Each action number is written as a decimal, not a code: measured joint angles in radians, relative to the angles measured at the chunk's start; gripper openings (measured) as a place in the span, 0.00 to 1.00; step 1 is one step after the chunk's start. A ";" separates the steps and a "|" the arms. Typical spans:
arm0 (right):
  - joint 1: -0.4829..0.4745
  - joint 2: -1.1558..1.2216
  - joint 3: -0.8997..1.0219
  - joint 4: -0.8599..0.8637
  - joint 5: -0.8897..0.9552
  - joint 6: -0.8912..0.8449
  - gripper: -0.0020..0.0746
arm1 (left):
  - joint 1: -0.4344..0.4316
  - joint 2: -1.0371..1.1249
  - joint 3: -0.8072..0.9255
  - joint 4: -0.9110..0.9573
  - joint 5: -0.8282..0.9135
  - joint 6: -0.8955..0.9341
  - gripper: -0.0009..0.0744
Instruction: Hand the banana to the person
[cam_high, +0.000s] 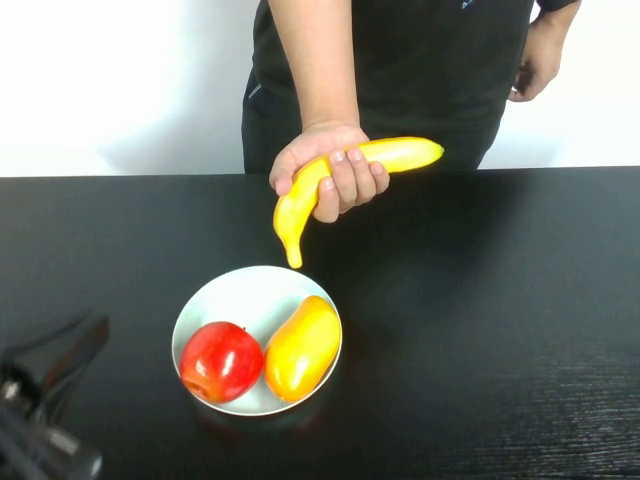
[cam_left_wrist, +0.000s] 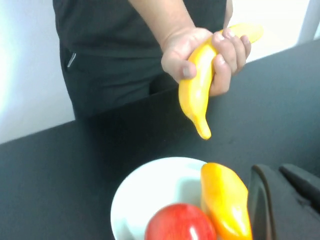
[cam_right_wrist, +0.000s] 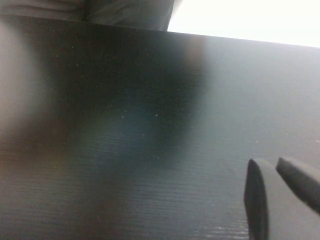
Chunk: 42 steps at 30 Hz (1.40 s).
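Observation:
The banana (cam_high: 385, 155) is long, slim and yellow. The person (cam_high: 420, 60), in a black shirt behind the table's far edge, grips it in one hand (cam_high: 335, 165) above the table; its lower tip hangs over the plate's far rim. It also shows in the left wrist view (cam_left_wrist: 197, 95). My left gripper (cam_high: 95, 330) is raised at the near left corner, well apart from the banana, shut and empty (cam_left_wrist: 270, 167). My right gripper (cam_right_wrist: 266, 162) is out of the high view; it hangs shut and empty over bare table.
A white plate (cam_high: 235, 290) at the centre left holds a red apple (cam_high: 220, 360) and a plump orange-yellow mango-shaped fruit (cam_high: 302, 348). The black table (cam_high: 500, 330) stretches bare to the right.

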 joint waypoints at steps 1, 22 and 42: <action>0.000 0.000 0.000 0.000 0.000 0.000 0.02 | 0.023 -0.034 0.041 -0.011 -0.032 0.000 0.01; 0.000 0.000 0.000 0.000 0.000 0.000 0.02 | 0.609 -0.565 0.479 -0.533 -0.156 0.449 0.01; 0.000 0.000 0.000 0.000 0.000 0.000 0.02 | 0.611 -0.566 0.479 -0.529 0.009 0.461 0.01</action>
